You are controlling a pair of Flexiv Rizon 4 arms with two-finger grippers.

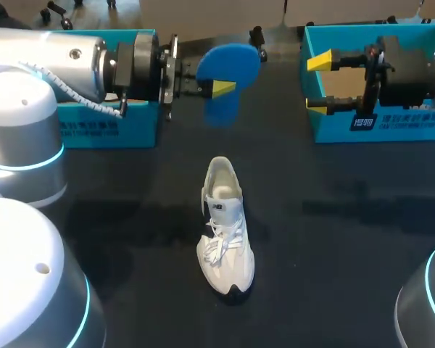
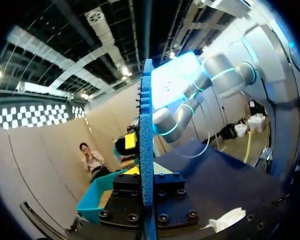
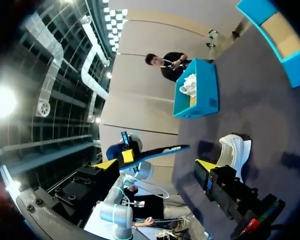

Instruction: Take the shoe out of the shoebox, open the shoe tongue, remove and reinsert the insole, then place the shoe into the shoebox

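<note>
The left gripper [image 1: 216,81], reaching in from the upper left of the head view, is clamped on the blue insole [image 1: 232,61] and holds it in the air above the far middle of the dark table [image 1: 348,217]. In the left wrist view the insole [image 2: 146,150] stands edge-on between the gripper's fingers. The right gripper [image 1: 317,83] hangs at the upper right, over the right shoebox [image 1: 391,123], with its yellow-tipped fingers spread wide and nothing between them. The white shoe [image 1: 225,225] sits upright on its sole in the centre of the frame, toe towards the lower edge, laces loose, well apart from both grippers. The left shoebox [image 1: 109,123] stands at the upper left, partly behind the left arm.
</note>
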